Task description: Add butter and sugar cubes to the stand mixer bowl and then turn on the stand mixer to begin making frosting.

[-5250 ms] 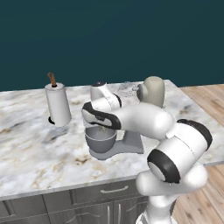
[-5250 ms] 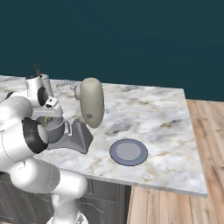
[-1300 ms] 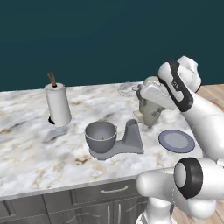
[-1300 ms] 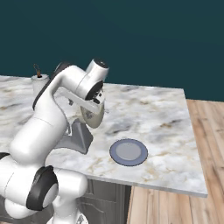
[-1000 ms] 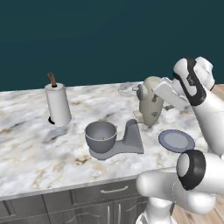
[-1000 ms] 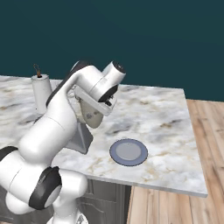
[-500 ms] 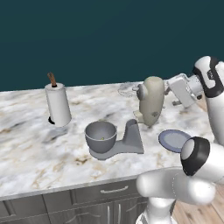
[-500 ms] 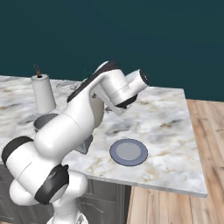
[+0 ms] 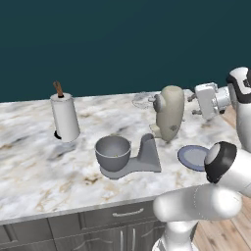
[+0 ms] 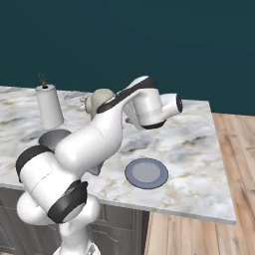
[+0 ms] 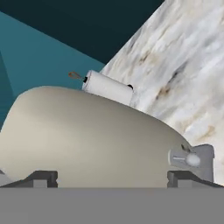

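While unlabelled, stand mixer (image 9: 168, 113) faces gripper (image 9: 192, 104).

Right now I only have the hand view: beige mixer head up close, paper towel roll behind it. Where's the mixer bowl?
Observer: The stand mixer bowl sits on the mixer's flat base, on the far side of the stand mixer head from the gripper.
Operator: Is the gripper touching the head?
Observer: No. The left base view shows a gap. The gripper is beside the head's upper part and points at it.
Operator: Anything on the counter on my side?
Observer: A round blue-grey plate lies flat on the counter, on the gripper's side of the mixer.
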